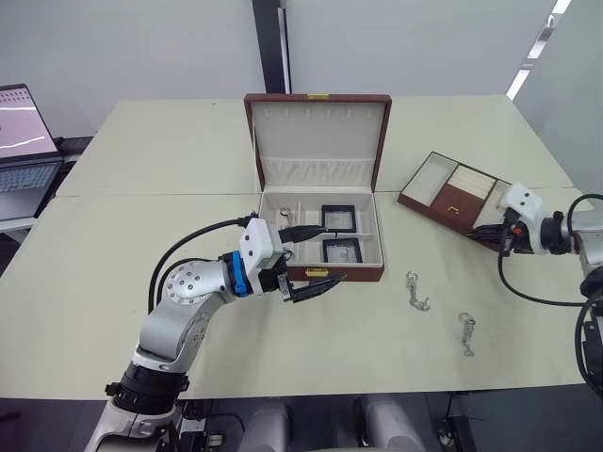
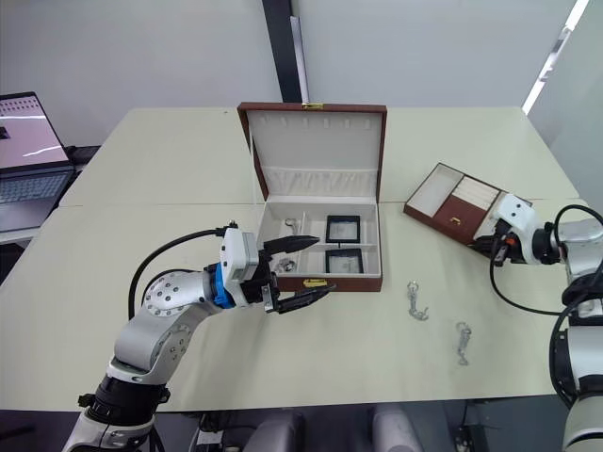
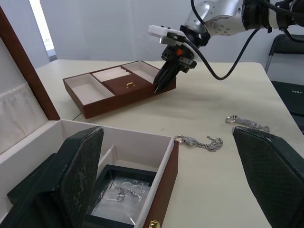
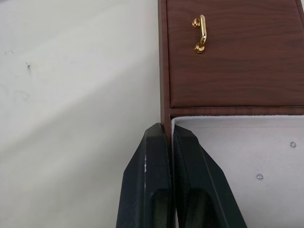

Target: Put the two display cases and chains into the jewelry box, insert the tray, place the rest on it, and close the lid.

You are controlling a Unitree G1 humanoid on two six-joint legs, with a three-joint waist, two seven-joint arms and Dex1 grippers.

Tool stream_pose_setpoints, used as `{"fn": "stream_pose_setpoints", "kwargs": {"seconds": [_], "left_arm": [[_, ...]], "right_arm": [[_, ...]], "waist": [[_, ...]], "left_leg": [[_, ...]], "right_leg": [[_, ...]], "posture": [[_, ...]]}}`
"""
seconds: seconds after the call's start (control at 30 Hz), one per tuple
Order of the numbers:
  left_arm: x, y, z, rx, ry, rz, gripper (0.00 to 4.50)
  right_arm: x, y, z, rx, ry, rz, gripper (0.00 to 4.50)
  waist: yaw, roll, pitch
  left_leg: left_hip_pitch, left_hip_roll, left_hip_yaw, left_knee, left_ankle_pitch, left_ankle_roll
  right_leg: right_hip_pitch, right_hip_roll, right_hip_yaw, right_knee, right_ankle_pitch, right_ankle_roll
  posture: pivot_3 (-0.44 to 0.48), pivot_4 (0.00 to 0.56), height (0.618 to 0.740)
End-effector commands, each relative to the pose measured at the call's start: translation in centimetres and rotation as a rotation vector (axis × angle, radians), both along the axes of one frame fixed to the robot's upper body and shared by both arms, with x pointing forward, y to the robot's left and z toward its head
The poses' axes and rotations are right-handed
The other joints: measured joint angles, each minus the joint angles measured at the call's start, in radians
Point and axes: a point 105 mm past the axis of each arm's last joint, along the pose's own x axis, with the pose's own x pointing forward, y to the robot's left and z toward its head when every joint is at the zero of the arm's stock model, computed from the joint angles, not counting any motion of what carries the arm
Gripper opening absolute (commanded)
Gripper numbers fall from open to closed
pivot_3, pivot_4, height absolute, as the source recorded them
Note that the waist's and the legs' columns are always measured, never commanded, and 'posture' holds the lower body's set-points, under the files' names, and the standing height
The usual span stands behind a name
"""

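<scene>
Left gripper (image 1: 309, 259) hovers at the box's (image 1: 320, 273) front edge, jaws wide open, holding nothing. Right gripper (image 4: 171, 137) has jaws pinched on the tray's (image 1: 452, 193) side wall, one finger outside, one inside a cream compartment. Tray sits on the desk (image 1: 141, 282) right of the box. Two cases (image 1: 338, 218) lie inside the box, lid (image 1: 318, 132) up. Two chains (image 1: 416, 292) lie on the desk by the box.

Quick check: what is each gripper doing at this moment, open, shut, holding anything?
Left gripper: open, empty, at the front of the jewelry box.
Right gripper: shut on the wall of the tray.
</scene>
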Motion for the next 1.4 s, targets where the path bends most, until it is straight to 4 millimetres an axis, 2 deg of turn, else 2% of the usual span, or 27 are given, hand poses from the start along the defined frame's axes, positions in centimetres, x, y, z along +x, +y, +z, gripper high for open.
{"fn": "stream_pose_setpoints", "kwargs": {"seconds": [0.03,0.27,0.47,0.63,0.73,0.83,1.0,1.13,1.27,1.4], "left_arm": [[-0.1,-0.1,0.2,0.003,-0.043,-0.009,4.5],[-0.1,0.9,0.0,-0.026,-0.043,0.044,4.5],[-0.5,2.2,-0.6,-0.068,-0.017,0.147,4.5],[-0.8,4.4,-1.4,-0.088,0.008,0.27,4.5],[-1.4,5.2,-1.5,-0.111,0.012,0.337,4.5],[-2.1,5.8,-1.8,-0.117,0.018,0.388,4.5],[-3.5,7.0,-1.9,-0.137,0.019,0.495,4.5],[-4.3,7.6,-2.0,-0.151,0.025,0.575,4.5],[-4.9,7.8,-2.1,-0.167,0.036,0.64,4.5],[-5.3,7.9,-1.8,-0.183,0.037,0.688,4.5]], "right_arm": [[-1.3,-1.0,2.9,-0.017,-0.068,0.019,0.02],[-5.8,0.3,4.5,-0.04,-0.022,0.09,0.02],[-9.3,4.1,5.9,-0.019,0.008,0.183,0.02],[-11.0,7.7,6.9,0.016,0.014,0.286,0.02],[-11.4,9.2,6.8,0.007,0.029,0.346,0.02],[-11.2,10.4,6.7,0.001,0.022,0.395,0.02],[-10.0,14.5,6.5,-0.003,-0.01,0.527,0.02],[-8.6,16.9,6.3,-0.023,-0.024,0.574,0.02],[-6.6,19.3,5.1,-0.045,-0.012,0.605,0.02],[-5.1,21.0,4.7,-0.056,-0.019,0.615,0.02]], "waist": [[0.0,0.0,0.0],[-0.001,0.002,-0.001],[-0.001,0.004,-0.001],[0.001,0.004,-0.001],[0.003,0.003,-0.001],[0.004,0.003,-0.001],[-0.003,0.003,-0.001],[0.006,0.001,0.0],[0.004,0.001,0.0],[0.003,0.001,0.0]], "left_leg": [[0.0,0.0,0.0,0.0,0.0,0.0],[0.0,0.0,0.0,0.0,0.0,0.0],[0.001,0.001,0.0,0.0,0.0,0.0],[0.001,0.001,-0.001,0.0,0.0,0.0],[0.0,0.001,-0.002,0.0,0.0,0.0],[0.0,0.0,-0.001,0.0,0.0,0.0],[0.001,0.002,-0.001,0.0,0.0,0.0],[-0.001,0.001,-0.002,0.0,0.0,0.0],[0.0,0.0,-0.002,0.0,0.0,0.0],[0.0,0.0,-0.002,0.0,0.0,0.0]], "right_leg": [[0.0,0.0,0.0,0.0,0.0,0.0],[0.0,0.0,0.0,0.0,0.0,0.0],[0.0,0.001,0.0,0.001,0.0,0.0],[0.001,0.001,0.0,0.0,0.0,0.0],[0.001,0.001,-0.001,0.0,0.0,0.0],[0.002,0.0,-0.001,-0.001,0.0,0.0],[0.001,0.002,-0.001,-0.001,0.0,0.0],[0.001,0.001,-0.001,-0.002,0.0,0.0],[0.001,-0.001,-0.002,-0.002,0.0,0.001],[0.001,0.0,-0.002,-0.001,0.0,0.001]], "posture": [[0.0,0.15,0.74],[0.0,0.15,0.74],[0.0,0.15,0.74],[0.0,0.15,0.74],[0.0,0.15,0.74],[0.0,0.15,0.74],[0.0,0.15,0.74],[0.0,0.15,0.74],[0.0,0.15,0.74],[0.0,0.15,0.74]]}}
